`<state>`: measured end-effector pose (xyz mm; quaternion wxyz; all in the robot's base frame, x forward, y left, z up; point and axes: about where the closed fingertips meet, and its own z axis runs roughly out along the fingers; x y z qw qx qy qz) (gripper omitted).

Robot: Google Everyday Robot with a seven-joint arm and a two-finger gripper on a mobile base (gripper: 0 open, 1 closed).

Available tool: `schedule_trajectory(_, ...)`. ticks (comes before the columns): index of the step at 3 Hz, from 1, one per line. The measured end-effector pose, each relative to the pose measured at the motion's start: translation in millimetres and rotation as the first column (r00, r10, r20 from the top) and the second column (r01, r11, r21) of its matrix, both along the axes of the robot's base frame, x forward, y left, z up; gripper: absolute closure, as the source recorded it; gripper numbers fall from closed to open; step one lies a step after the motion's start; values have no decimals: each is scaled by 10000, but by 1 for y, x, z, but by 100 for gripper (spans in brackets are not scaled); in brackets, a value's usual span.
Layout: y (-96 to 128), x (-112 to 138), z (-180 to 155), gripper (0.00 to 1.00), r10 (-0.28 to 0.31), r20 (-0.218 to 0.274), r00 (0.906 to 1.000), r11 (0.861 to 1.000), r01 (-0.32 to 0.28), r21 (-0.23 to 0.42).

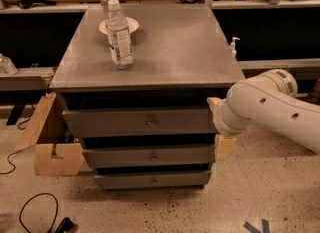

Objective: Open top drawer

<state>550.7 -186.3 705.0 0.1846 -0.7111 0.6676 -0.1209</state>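
The top drawer (115, 123) is the widest and tallest of three grey drawers in a grey cabinet, with a small round knob (151, 122) at the centre of its flat front. Its front sits in under the cabinet top and no interior shows. My gripper (223, 146) hangs at the end of the white arm (265, 107), which reaches in from the right. It is at the cabinet's front right corner, just right of the drawer fronts, level with the top drawer. It is well to the right of the knob and holds nothing that I can see.
A clear water bottle (119, 33) and a white plate (130, 24) stand on the cabinet top (170, 52). An open cardboard box (52, 144) sits on the floor to the left. A black cable (30, 217) lies front left. A workbench runs behind the cabinet.
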Motion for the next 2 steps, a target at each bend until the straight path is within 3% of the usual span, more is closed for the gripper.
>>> schedule_trajectory(2, 12, 38, -18, 0, 436, -326, 9985, 9935, -468, -1036)
